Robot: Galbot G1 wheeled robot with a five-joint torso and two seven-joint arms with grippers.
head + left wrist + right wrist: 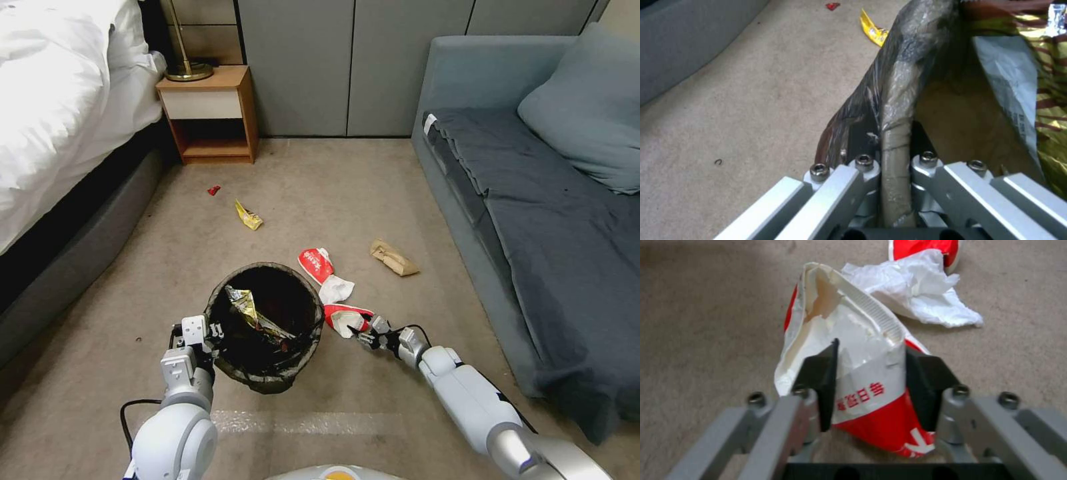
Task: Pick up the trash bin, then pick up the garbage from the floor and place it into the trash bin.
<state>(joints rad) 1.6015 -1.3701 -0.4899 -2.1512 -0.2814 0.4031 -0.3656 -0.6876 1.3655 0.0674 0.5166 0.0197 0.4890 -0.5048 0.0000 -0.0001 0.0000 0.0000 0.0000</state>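
Observation:
The trash bin [267, 383], lined with a dark bag, hangs just above the carpet with my left gripper [210, 330] shut on its rim [902, 83]. A gold foil wrapper [247, 307] lies inside it. Low over the floor to the bin's right, my right gripper [360, 331] has its pads closing on both sides of a red-and-white wrapper [853, 340]. Beyond that lie a white tissue [335, 288] and another red-and-white wrapper [315, 263]. A crumpled brown paper bag [393, 258], a yellow wrapper [248, 215] and a tiny red scrap [213, 190] lie farther off.
A bed [60, 100] runs along the left and a wooden nightstand [210, 113] stands at its head. A grey-blue sofa [533, 200] lines the right side. Grey cabinet doors [347, 67] close off the back. Open carpet lies between.

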